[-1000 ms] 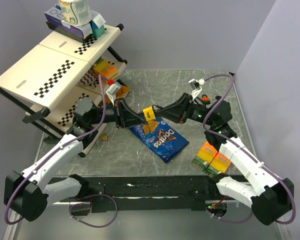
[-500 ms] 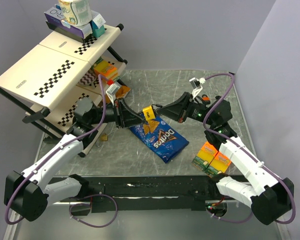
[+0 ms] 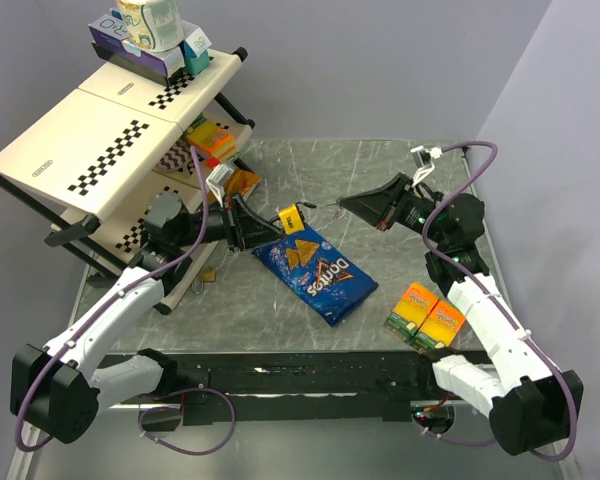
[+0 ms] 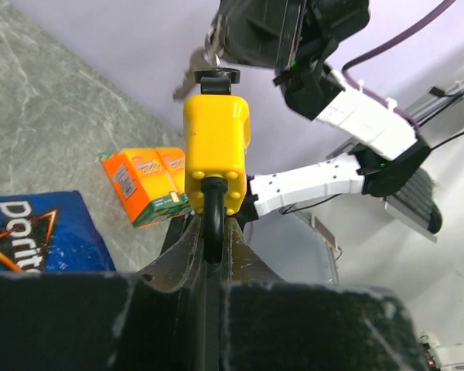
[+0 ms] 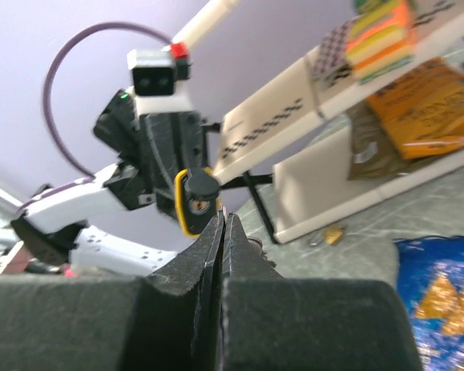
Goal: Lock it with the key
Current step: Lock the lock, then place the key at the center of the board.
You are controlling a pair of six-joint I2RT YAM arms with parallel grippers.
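Your left jaws clamped on the dark shackle (image 4: 211,220) of the yellow plastic padlock (image 4: 216,147), black keyhole cap at its far end, right jaws pressed shut on the thin metal key, apart from it.

"Doritos" on the blue chip bag (image 3: 320,278)

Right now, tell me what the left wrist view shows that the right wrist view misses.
Only the left wrist view: the orange boxes, the right arm. Only the right wrist view: the checkered shelf, a brass padlock by its foot, the left arm. Both: the yellow padlock held in the left hand, the black keyhole cap on it, the blue chip bag.
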